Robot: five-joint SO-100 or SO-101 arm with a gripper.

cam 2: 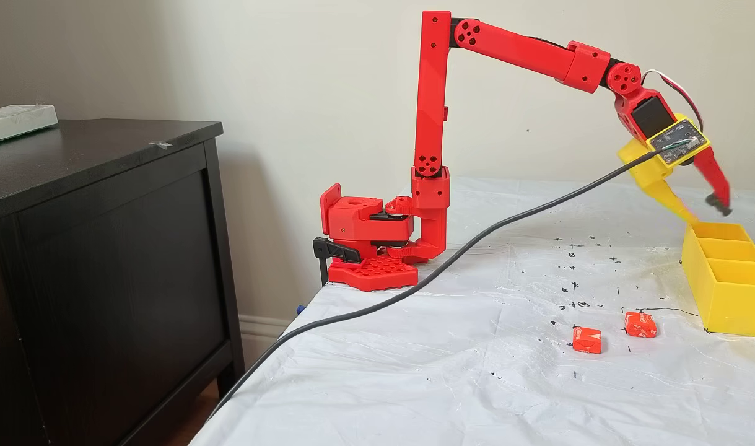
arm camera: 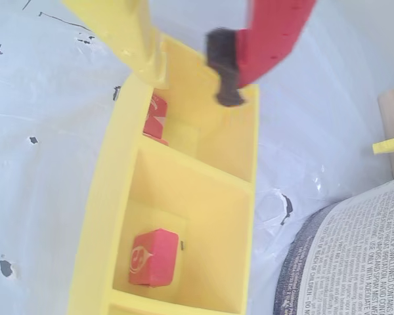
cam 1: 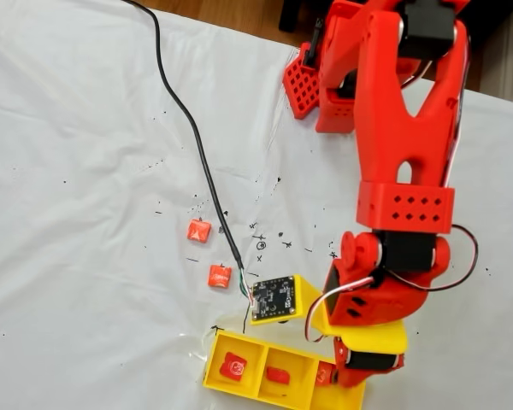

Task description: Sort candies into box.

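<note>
- Box sits near a table edge. Three candies in it: one per compartment, the end one half hidden behind a divider.
- Two candies still loose on the table, well apart from the box. Judged roughly half done.
- Tool hangs over the end compartment, fingers spread wide, holding nothing.
- Table under a wrinkled white sheet with black pen marks; dark cabinet beside it, pale wall behind.

Two candies lie on the sheet, apart from the box.
</note>
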